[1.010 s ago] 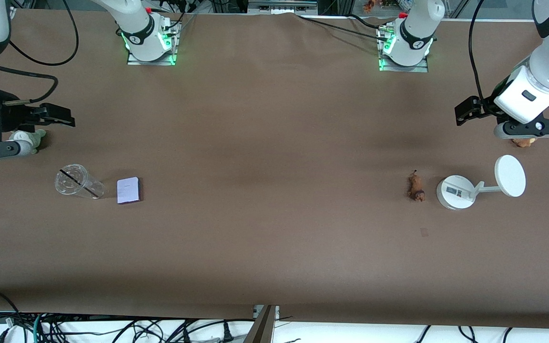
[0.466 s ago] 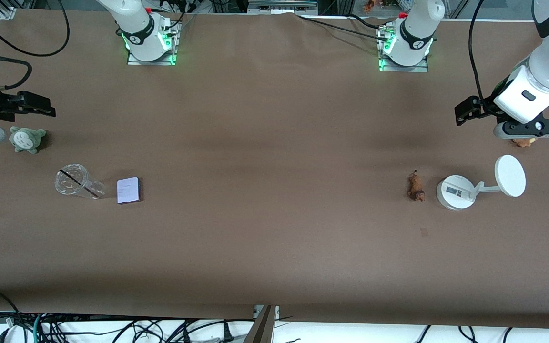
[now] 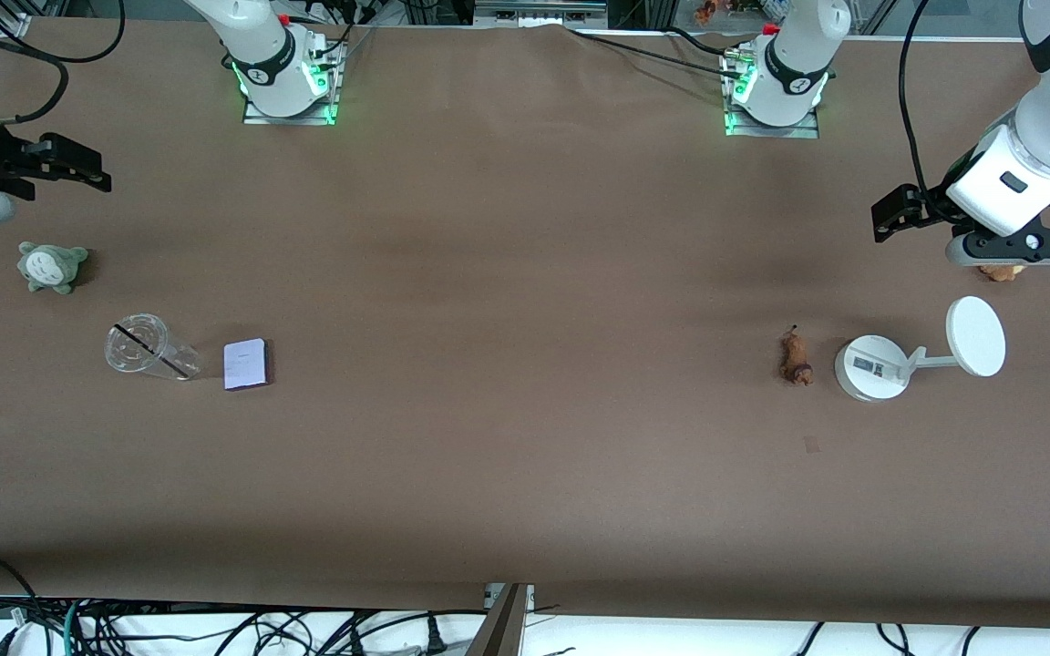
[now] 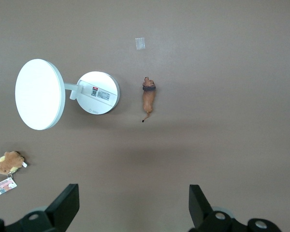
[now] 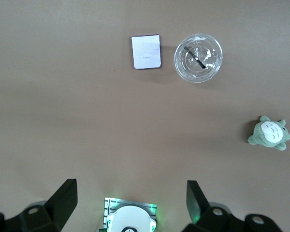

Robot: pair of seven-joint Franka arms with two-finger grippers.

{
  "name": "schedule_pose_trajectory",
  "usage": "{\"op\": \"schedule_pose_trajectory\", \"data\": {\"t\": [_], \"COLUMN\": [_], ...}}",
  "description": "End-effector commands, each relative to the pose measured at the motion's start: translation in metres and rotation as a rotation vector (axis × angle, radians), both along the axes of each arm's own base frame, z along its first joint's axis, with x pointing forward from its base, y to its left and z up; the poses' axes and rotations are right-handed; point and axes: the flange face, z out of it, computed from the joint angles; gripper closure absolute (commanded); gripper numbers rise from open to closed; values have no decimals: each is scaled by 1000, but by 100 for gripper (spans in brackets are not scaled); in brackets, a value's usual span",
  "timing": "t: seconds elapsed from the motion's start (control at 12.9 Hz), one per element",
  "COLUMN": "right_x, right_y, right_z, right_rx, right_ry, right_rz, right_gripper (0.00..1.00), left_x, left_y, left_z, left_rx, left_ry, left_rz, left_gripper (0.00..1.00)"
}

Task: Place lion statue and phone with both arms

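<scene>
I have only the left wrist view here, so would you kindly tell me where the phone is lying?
Observer: The phone lies flat toward the right arm's end of the table, beside a clear cup.
Operator: Thank you. Where is the right gripper?
Observer: The right gripper hangs open and empty over that same end, apart from the phone.
Operator: Anything else nearby?
Observer: A grey-green plush sits farther from the front camera than the cup.

Even overhead light, soft shadows, sharp focus, no glare.
</scene>
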Motion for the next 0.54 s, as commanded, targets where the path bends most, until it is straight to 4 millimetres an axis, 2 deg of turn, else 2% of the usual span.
{"op": "schedule_pose_trajectory", "data": {"t": [0.0, 0.47], "right_x": [-7, -3], "right_y": [0, 1], "right_z": [1, 1], "right_rx": [-11, -10], "right_ry": [-15, -17], "right_rz": [-16, -16], "right_gripper": [1, 0], "left_x": [-3, -3], "left_y": [3, 4], "left_z": [3, 3], "left_rx": [16, 7], "left_ry": [-15, -14], "left_rz": [-24, -20], "left_gripper": [0, 0]}}
